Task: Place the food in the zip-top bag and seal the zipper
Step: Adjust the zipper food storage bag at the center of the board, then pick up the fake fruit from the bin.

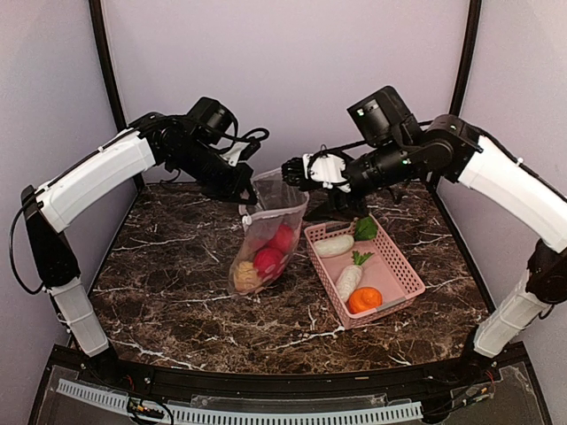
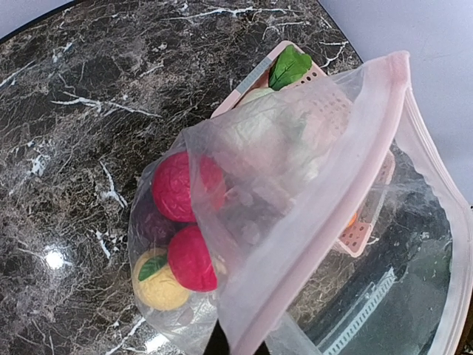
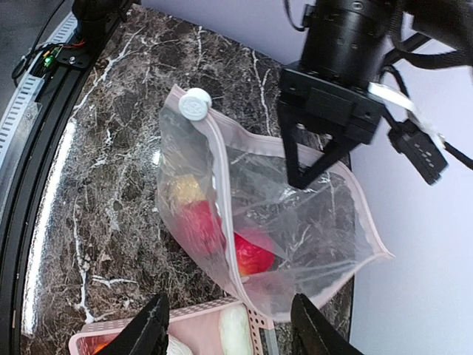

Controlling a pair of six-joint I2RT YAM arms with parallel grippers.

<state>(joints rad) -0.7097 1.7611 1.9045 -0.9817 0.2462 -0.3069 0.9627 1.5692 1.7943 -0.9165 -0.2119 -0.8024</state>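
Observation:
The clear zip-top bag (image 1: 270, 232) hangs upright over the table with its mouth open. My left gripper (image 1: 245, 189) is shut on the bag's top rim; in the left wrist view its dark fingers (image 2: 220, 345) pinch the pale pink zipper (image 2: 355, 155). Two red balls (image 2: 177, 185) and a yellow-peach ball (image 2: 159, 279) lie inside. My right gripper (image 1: 292, 173) is open beside the bag's far top corner; the bag's rim (image 3: 295, 292) hangs beyond its spread fingers, untouched. A white slider (image 3: 196, 103) sits at one end of the zipper.
A pink mesh basket (image 1: 399, 266) stands right of the bag, holding two white radishes (image 1: 333, 246), an orange (image 1: 364, 300) and a green leafy piece (image 1: 365, 228). Its corner touches the bag in the right wrist view (image 3: 222, 309). Walls enclose the marble table (image 1: 168, 283).

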